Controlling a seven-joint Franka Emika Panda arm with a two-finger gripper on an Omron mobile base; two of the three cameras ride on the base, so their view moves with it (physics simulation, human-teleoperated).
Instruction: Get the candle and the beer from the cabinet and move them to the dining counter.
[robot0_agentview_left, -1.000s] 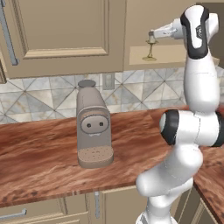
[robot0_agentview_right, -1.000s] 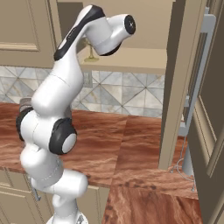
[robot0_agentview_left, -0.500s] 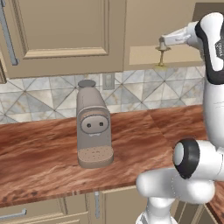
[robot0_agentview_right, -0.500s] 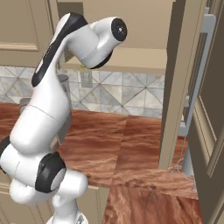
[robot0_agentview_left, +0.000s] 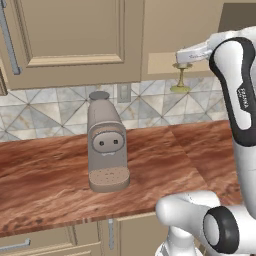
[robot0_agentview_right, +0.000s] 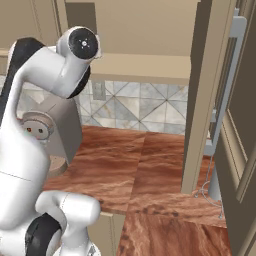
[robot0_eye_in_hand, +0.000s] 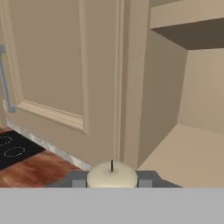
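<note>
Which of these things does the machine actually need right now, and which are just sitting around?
Part of the job:
- candle, held in the end effector
- cabinet, its open shelf

Just sitting around:
- coffee machine on the counter
- wall outlet
- stovetop

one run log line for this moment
phase: carry candle out | pincer: shut on candle | candle: upright, in air at cabinet shelf front | coffee maker: on counter

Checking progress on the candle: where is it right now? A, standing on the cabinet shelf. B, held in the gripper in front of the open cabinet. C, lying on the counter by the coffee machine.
B: the candle sits between the gripper fingers, off the shelf.
</note>
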